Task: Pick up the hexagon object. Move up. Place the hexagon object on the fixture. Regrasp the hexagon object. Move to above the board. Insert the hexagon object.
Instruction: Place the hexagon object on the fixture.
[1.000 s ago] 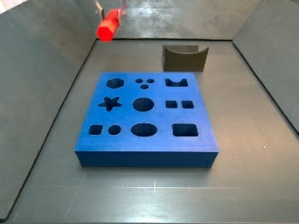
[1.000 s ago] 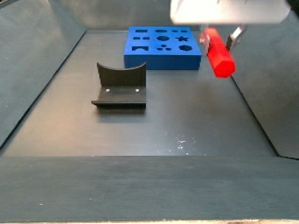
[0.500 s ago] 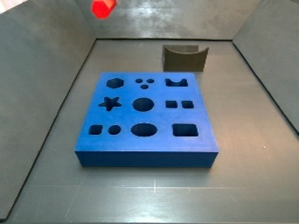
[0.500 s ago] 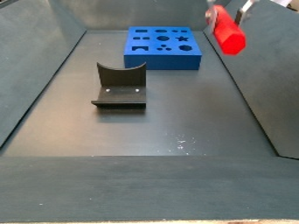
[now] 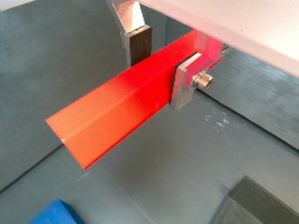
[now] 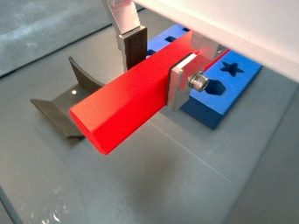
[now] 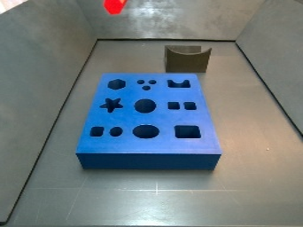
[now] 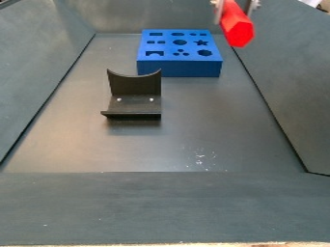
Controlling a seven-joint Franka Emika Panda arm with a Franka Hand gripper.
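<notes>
Gripper [image 6: 158, 72] clamped on the hexagon object [image 6: 128, 103], silver fingers pinching the bar across its width near its middle, so both ends jut free. Held high above the floor [image 8: 194, 145], well clear of everything; likely the move-up step. Fixture [image 8: 133, 94] stands empty, notch upward, ready to take the bar for regrasping. Beyond it, the blue board [image 8: 183, 52], holes vacant

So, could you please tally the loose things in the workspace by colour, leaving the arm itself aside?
Red-orange: 1, the hexagon object, clamped between the fingers of the gripper, lifted off the floor.
Blue: 1, the board, flat on the floor.
Dark olive-grey: 1, the fixture, standing apart from the board.
Total: 3
</notes>
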